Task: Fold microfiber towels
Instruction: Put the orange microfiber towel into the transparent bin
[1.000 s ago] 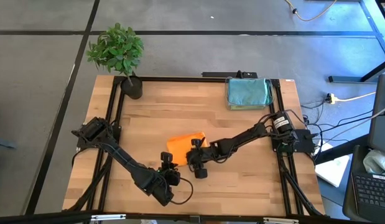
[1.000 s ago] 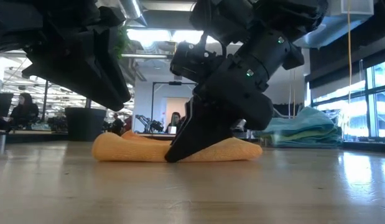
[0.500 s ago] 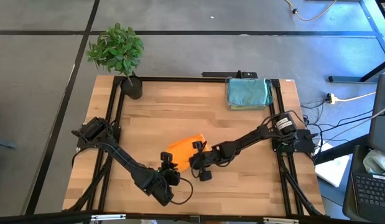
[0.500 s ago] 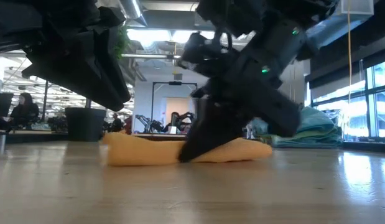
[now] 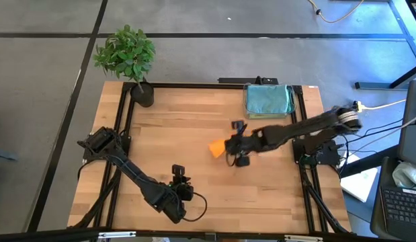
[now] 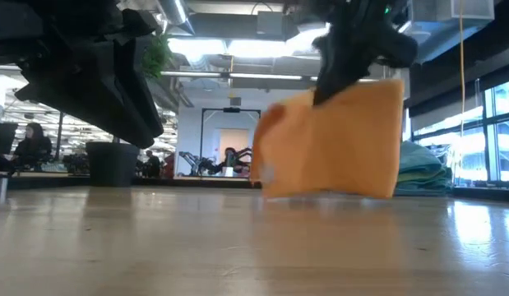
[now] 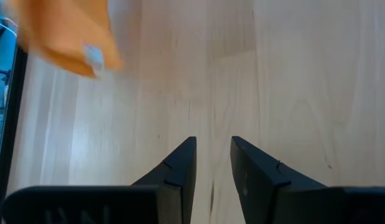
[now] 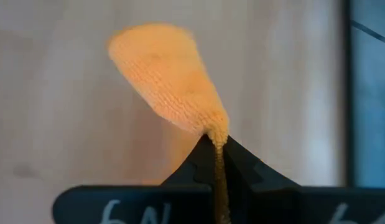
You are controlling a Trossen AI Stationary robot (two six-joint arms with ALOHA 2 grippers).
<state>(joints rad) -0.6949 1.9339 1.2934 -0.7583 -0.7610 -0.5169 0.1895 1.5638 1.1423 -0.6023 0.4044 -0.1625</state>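
Wooden table — orange towel lifted clear.
Towel is pinched by the right gripper; left gripper is held slightly apart — nothing gripped.

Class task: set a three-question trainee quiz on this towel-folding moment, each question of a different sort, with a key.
1. True or false: the right gripper is shut on the orange towel.
2. Where do the folded towels lie? A) at the table's far right corner B) beside the potted plant C) under the left gripper
3. Fill in: in the low view the orange towel hangs ____ the table.

Key: 1 true; 2 A; 3 above.
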